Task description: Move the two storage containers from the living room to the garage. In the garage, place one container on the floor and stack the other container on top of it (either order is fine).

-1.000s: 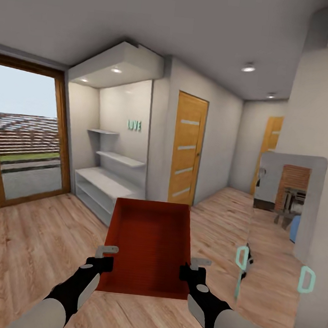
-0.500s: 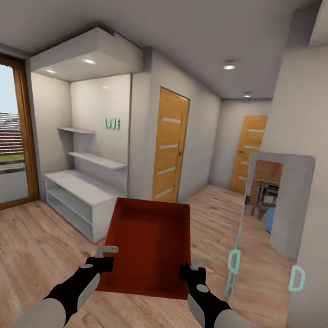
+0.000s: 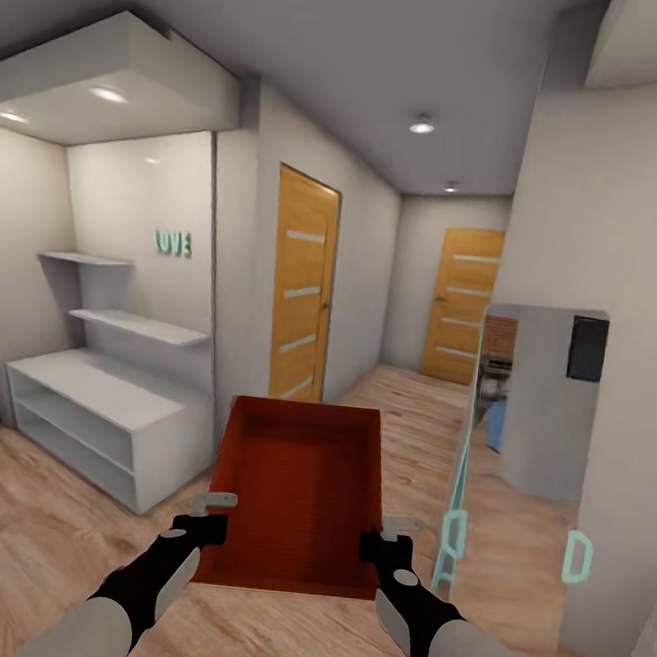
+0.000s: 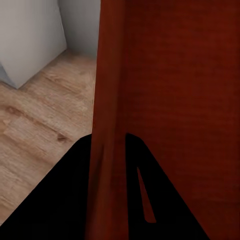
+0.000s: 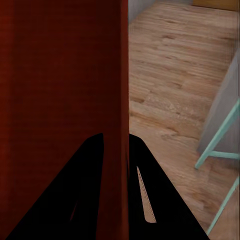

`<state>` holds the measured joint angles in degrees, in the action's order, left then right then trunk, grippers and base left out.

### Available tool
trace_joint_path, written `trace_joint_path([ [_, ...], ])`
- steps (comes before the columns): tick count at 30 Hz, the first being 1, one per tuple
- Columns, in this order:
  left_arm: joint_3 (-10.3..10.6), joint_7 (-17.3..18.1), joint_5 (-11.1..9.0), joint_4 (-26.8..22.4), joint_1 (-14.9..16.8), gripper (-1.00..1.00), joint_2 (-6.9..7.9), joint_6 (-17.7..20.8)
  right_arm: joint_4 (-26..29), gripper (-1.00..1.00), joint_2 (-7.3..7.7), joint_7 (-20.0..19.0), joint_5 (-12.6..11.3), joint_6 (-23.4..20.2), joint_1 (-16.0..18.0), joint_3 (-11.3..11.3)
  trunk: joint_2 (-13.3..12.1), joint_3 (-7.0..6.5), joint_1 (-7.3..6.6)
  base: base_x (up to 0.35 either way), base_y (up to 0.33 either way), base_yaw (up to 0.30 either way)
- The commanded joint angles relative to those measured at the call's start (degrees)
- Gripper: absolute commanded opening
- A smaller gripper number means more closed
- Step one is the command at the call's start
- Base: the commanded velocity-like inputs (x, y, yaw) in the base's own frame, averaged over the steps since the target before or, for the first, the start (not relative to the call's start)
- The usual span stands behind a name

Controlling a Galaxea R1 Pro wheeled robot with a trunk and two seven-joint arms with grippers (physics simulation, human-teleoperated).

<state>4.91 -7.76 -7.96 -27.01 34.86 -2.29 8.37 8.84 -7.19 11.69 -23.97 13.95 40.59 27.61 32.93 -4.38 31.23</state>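
One orange-red storage container (image 3: 298, 491) is held level in front of me, open top up and empty, above the light wood plank floor (image 3: 28, 531). My left gripper (image 3: 212, 518) is shut on its left wall near the close corner. My right gripper (image 3: 386, 540) is shut on its right wall. In the left wrist view the thin red wall (image 4: 107, 75) runs between the two dark fingers of the left gripper (image 4: 107, 165). The right wrist view shows the container's wall (image 5: 122, 75) pinched the same way by the right gripper (image 5: 116, 160).
A white low shelf unit (image 3: 99, 417) with wall shelves stands at the left. A wooden door (image 3: 302, 286) is ahead in the wall, and a second door (image 3: 463, 306) closes the hallway's far end. A mirror panel with a teal frame (image 3: 524, 438) leans on the right wall.
The camera has turned right: the glass door has slid out at the left and the hallway has come toward the middle. The container and both grippers keep their places in the view.
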Motion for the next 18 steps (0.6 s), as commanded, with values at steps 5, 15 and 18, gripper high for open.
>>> trace_joint_path([
  [5,-5.17,-0.76,-0.04,-0.33,0.03,-1.00,1.07,0.34,-3.76,-1.00,1.66,0.00,-0.73,0.12,0.02,-0.19,0.03,0.01,0.05,0.321,0.180,-0.283],
  [15,-5.18,-0.76,-0.04,-0.40,0.03,-1.00,1.08,0.34,-3.74,-1.00,1.66,0.00,-0.73,0.11,0.02,-0.19,0.03,0.01,0.05,0.316,0.188,-0.283],
  [18,-5.17,-0.77,-0.04,-0.41,0.03,-1.00,1.08,0.34,-3.76,-1.00,1.66,0.00,-0.73,0.11,0.02,-0.19,0.03,0.01,0.05,0.312,0.193,-0.284],
])
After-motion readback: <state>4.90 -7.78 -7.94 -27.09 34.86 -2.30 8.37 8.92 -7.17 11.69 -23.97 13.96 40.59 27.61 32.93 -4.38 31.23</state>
